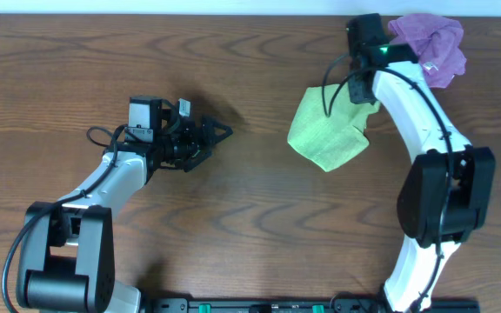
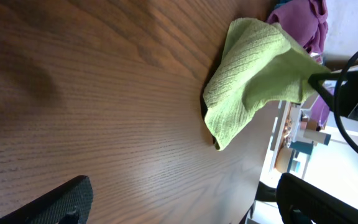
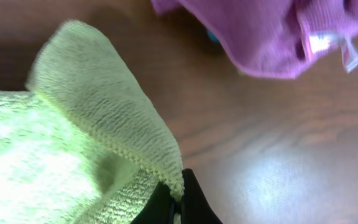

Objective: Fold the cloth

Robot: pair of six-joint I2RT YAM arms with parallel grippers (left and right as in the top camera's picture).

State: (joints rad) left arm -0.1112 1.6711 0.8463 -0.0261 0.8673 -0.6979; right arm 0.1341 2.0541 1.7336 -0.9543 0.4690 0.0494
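A light green cloth (image 1: 327, 132) lies crumpled on the wooden table right of centre, one corner lifted. It also shows in the left wrist view (image 2: 253, 81) and the right wrist view (image 3: 73, 155). My right gripper (image 1: 368, 103) is shut on the green cloth's upper right corner; the pinched edge shows between the black fingertips (image 3: 178, 202). My left gripper (image 1: 218, 132) is open and empty, pointing at the cloth from the left, apart from it; its two fingers sit at the bottom corners of the left wrist view (image 2: 179, 205).
A purple cloth (image 1: 433, 43) is bunched at the table's far right edge behind the right arm, also in the right wrist view (image 3: 272, 31). Bare wood lies between the left gripper and the green cloth.
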